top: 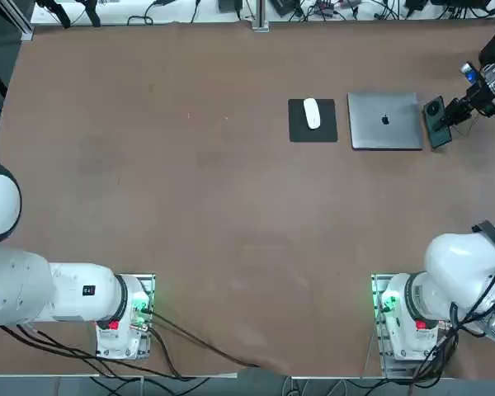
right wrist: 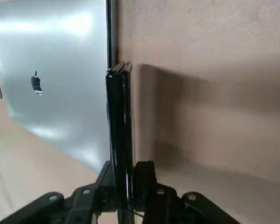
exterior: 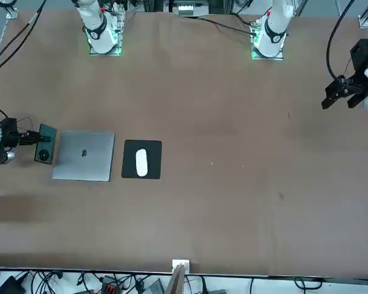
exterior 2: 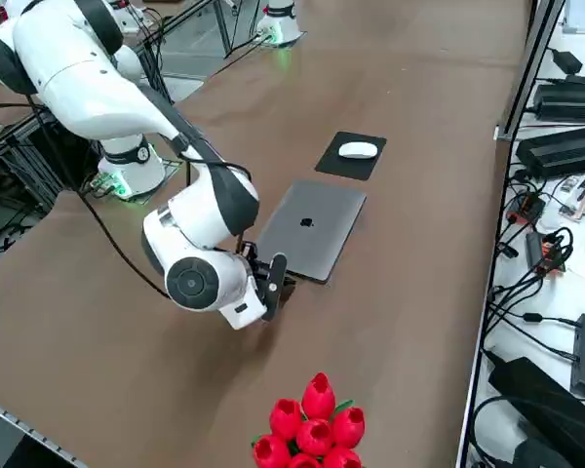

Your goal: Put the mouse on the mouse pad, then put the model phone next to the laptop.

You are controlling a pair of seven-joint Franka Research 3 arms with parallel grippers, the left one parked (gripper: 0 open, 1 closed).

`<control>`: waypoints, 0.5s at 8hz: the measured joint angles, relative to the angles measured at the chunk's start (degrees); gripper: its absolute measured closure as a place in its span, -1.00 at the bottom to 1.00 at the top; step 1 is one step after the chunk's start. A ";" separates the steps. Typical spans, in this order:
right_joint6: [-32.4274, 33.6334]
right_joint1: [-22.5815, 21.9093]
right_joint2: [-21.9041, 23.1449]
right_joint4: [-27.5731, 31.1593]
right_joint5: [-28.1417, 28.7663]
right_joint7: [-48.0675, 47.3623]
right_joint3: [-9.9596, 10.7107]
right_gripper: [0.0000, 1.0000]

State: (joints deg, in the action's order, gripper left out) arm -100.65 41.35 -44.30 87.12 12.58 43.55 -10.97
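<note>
Two fingers of the right gripper [right wrist: 123,175] clamp the model phone [right wrist: 119,126] by its faces, holding it just off the laptop's [top: 385,120] right side, low over the bench [top: 190,206]. Whether the phone touches the bench cannot be told. Laptop lies closed, logo up. Left of it, close beside, sits the mouse pad [top: 313,130], with the mouse [top: 312,113] resting on its far part. Red tulips [exterior 2: 312,424] stand at the bench's right edge.

Mouse [top: 312,113] on mouse pad [top: 313,130]; laptop [top: 384,120] betw pad & model phone [top: 436,120].
</note>
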 joint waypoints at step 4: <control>-0.09 -0.03 -0.34 0.00 -0.05 0.03 0.05 0.67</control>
State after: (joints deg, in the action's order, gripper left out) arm -100.73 41.32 -44.64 87.12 12.54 43.58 -10.92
